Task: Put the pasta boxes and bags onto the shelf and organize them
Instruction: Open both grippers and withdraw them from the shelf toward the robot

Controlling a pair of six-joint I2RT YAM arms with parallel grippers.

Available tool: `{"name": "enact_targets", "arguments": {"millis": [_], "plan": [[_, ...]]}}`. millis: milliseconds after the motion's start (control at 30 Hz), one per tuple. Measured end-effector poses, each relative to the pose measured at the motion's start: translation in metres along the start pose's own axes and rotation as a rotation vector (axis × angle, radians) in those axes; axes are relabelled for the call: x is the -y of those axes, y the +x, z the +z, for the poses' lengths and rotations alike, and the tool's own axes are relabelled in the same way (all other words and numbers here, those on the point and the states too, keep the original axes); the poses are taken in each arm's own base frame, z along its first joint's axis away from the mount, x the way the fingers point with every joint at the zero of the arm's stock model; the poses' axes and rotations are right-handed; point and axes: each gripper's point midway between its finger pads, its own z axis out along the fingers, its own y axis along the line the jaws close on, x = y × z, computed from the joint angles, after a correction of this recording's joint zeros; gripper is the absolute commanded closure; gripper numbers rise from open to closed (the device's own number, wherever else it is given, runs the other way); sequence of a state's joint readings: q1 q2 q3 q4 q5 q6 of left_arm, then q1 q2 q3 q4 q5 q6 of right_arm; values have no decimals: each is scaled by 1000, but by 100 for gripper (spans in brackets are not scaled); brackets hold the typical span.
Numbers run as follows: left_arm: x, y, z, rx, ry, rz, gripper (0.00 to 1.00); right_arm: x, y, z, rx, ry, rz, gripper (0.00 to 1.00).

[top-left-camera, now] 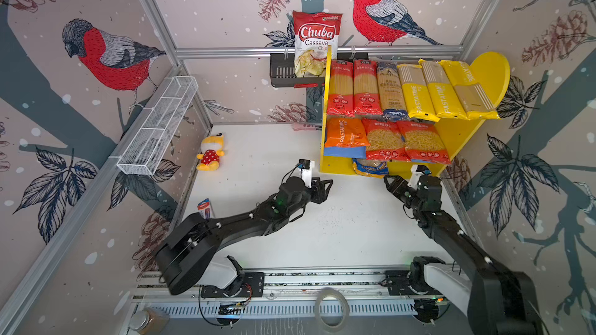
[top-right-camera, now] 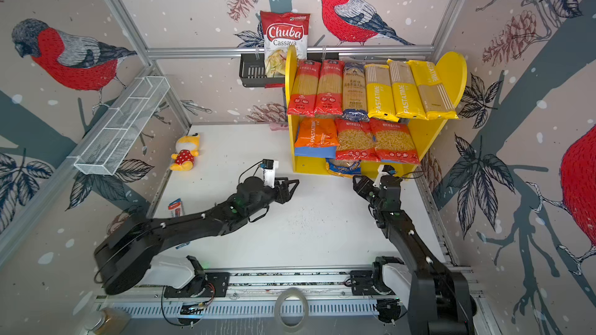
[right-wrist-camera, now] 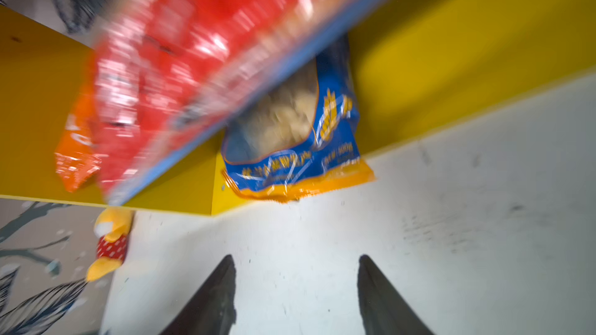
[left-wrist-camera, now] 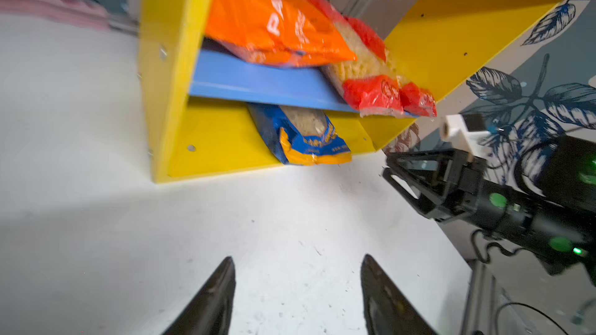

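Note:
The yellow shelf (top-left-camera: pixel 490 72) stands at the back right. Several long spaghetti packs (top-left-camera: pixel 416 91), red, dark-blue and yellow, lie side by side on its upper board. On the blue lower board (left-wrist-camera: pixel 258 82) lie an orange bag (top-left-camera: pixel 346 133) and two red macaroni bags (top-left-camera: pixel 403 141). A blue-yellow bag (top-left-camera: pixel 369 167) pokes out from under that board on the shelf's floor. My left gripper (top-left-camera: pixel 329 185) hovers open and empty left of this bag. My right gripper (top-left-camera: pixel 387 182) is open and empty just in front of the bag, apart from it.
A Chuba chips bag (top-left-camera: pixel 317 43) stands in the black wall rack (top-left-camera: pixel 282 72). A white wire basket (top-left-camera: pixel 158 127) hangs on the left wall. A plush toy (top-left-camera: pixel 211 151) and a small red-blue packet (top-left-camera: pixel 204 208) lie on the table's left. A tape roll (top-left-camera: pixel 332 309) lies by the front rail.

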State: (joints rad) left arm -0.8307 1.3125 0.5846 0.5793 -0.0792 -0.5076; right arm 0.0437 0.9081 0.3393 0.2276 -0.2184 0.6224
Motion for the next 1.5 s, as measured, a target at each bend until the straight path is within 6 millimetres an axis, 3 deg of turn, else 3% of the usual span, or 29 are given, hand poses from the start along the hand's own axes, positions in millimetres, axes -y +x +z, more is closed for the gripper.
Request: {"name": "enact_targets", "arguments": {"millis": [67,200,300,400,533,633,700,800,967,1200,1433,1500], "plan": [[-17,-10,-19,67,-87,78,24,2,-16,-14,124,32,-52,25],[-66,-39,-58,202,-330,217,16,27,-52,-39,360,202,-119,20],[-122,-54,-95,295,-583,294,15,55,-69,-50,472,369,-137,20],[-181,-59,-132,332,-839,316,14,88,-62,-47,482,511,-142,19],[-243,-41,-170,327,-1089,317,12,115,-50,-37,450,623,-179,19],[-269,-21,-184,304,-1159,313,9,118,-54,-34,482,633,-195,19],[-278,-18,-185,314,-1173,308,8,118,-56,-34,505,621,-200,19],[-279,-30,-175,343,-1138,333,5,119,-58,-33,530,606,-209,16],[-291,-31,-176,381,-1140,345,2,105,-62,-23,522,502,-255,13],[-286,-44,-170,429,-1070,352,2,110,-72,-29,556,486,-232,11],[-298,-52,-156,420,-1038,327,2,110,-60,-41,601,453,-242,7],[-299,-54,-155,418,-1036,324,2,116,-55,-37,594,468,-250,1]]}}
